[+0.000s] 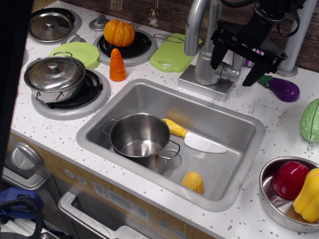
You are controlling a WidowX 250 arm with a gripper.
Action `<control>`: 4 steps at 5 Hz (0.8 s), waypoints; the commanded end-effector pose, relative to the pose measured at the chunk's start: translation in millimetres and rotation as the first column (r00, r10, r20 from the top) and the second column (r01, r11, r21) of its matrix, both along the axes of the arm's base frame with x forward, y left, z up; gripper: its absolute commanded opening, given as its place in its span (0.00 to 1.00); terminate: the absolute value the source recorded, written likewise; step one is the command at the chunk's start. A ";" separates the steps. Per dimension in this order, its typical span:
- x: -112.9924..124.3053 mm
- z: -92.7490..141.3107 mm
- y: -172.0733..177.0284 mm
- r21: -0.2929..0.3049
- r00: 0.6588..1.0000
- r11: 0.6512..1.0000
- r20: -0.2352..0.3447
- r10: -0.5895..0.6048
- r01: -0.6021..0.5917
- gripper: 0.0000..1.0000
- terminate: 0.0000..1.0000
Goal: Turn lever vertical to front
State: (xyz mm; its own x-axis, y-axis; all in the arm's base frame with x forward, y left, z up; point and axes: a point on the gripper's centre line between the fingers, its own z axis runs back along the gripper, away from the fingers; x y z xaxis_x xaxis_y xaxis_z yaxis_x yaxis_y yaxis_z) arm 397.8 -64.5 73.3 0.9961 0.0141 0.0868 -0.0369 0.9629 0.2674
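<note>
The tap's body (205,64) stands behind the sink, with its curved spout (193,25) rising at the top. The lever (228,73), a short grey bar with a round knuckle, sticks out from the right side of the tap's base. My black gripper (234,68) hangs above it, open. One fingertip (217,59) is beside the tap's body and the other (250,77) is to the right of the lever, so the lever lies between them. I cannot tell whether either finger touches it.
The sink (234,191) holds a steel pot (139,137), a yellow-handled knife (197,139) and a corn (192,182). An eggplant (283,88), a cabbage (311,119) and a bowl (271,201) of peppers lie to the right. A grey pole (298,40) stands behind. A carrot (117,65) and pumpkin (119,33) are to the left.
</note>
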 end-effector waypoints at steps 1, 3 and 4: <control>0.0 0.0 0.0 0.000 1.000 1.000 0.000 0.000 0.000 1.00 0.00; 11.9 20.6 3.3 0.080 0.997 0.996 0.067 -0.044 0.038 1.00 0.00; 20.7 35.7 9.2 0.056 0.992 0.997 0.103 -0.067 0.061 1.00 0.00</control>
